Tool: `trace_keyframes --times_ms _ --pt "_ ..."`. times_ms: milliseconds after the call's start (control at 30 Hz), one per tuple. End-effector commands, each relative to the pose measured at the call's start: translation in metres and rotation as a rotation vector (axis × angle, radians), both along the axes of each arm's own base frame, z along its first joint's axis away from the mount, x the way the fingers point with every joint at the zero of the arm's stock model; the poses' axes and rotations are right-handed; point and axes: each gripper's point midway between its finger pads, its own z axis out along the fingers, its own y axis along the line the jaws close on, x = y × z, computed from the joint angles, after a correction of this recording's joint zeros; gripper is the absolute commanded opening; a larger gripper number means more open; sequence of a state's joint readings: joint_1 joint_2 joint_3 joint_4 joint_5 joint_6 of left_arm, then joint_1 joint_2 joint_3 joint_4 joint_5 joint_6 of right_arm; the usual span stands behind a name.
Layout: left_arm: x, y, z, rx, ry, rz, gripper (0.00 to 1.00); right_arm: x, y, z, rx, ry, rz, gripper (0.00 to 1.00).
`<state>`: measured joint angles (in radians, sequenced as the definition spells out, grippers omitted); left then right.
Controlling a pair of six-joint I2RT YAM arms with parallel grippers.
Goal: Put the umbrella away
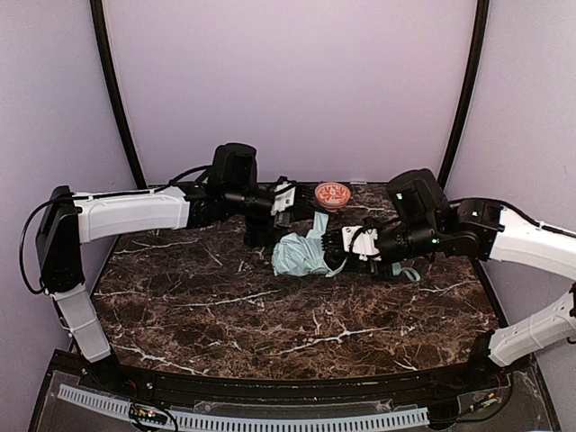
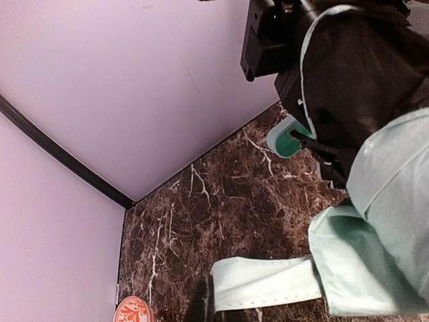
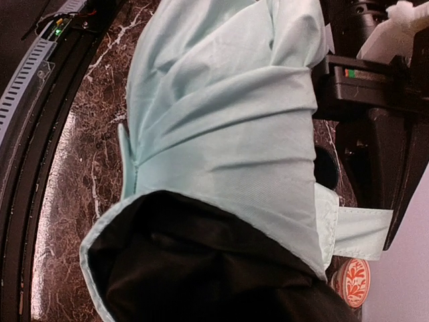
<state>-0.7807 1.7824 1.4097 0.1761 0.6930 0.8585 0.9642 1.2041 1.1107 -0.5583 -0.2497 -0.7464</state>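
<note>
The umbrella is held bunched in the air above the middle of the marble table, its pale mint fabric showing black lining. My right gripper is shut on its right end, and fabric fills the right wrist view and hides the fingers. The mint handle on its thin black shaft sticks out beside that gripper. The flat mint strap stretches from the bundle to my left gripper, which is shut on the strap's end. Only a dark fingertip shows there.
A small red patterned dish sits at the back of the table, just behind the two grippers. Lilac walls enclose the back and sides. A black rail and cable chain run along the near edge.
</note>
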Motion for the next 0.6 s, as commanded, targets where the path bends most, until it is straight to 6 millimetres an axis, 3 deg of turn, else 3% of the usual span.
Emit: trace_keyframes --times_ms 0,100,200,300,367,467,567 --pt "0.039 0.031 0.061 -0.086 -0.211 0.189 0.0 -0.055 -0.002 -0.067 -0.083 0.215 0.126 0.0" --pt "-0.004 0.025 0.068 -0.125 -0.266 0.13 0.0 -0.049 0.007 -0.083 -0.041 0.293 0.079 0.0" --pt "-0.039 0.022 0.057 -0.117 -0.228 0.078 0.0 -0.022 0.009 -0.089 -0.001 0.402 -0.04 0.0" --pt "-0.061 0.03 0.047 -0.172 -0.174 0.077 0.0 0.011 0.003 -0.101 0.026 0.475 -0.202 0.0" --pt "-0.075 0.03 0.04 -0.204 -0.113 0.045 0.0 0.02 0.003 -0.114 -0.002 0.506 -0.242 0.0" --pt "-0.089 0.019 0.013 -0.136 -0.074 0.019 0.0 0.033 0.004 -0.133 -0.041 0.557 -0.316 0.0" --pt "-0.102 0.022 -0.008 -0.103 -0.061 0.007 0.0 0.053 -0.007 -0.154 -0.082 0.578 -0.429 0.0"
